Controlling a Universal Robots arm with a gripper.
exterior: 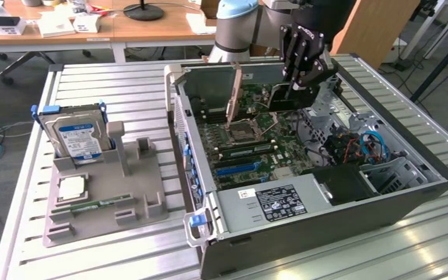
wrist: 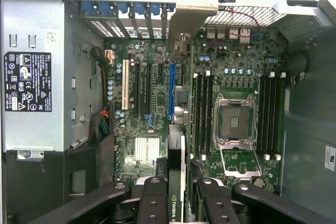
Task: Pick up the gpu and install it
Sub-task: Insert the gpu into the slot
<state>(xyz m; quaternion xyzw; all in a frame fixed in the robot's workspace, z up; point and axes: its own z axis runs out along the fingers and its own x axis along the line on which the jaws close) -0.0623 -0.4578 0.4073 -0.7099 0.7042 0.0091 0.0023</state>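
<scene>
Open PC case (exterior: 325, 233) lay on slatted metal desk (exterior: 91, 81), w/ grey fixture (exterior: 100, 219) and hard drive (exterior: 76, 137) to the exterior view's left. Inside, above the mobo (exterior: 244, 146), the gpu (wrist: 176, 207) stood upright on edge, approx. in line w/ the blue slot (wrist: 171, 93). Gripper (exterior: 300, 81) fingers (wrist: 152, 200) pinched it, one per face.

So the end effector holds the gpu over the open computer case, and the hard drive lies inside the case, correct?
Not quite: the hard drive stands in the grey holder on the table, outside the case, as the exterior view shows. The end effector does hold the gpu over the open computer case.
</scene>
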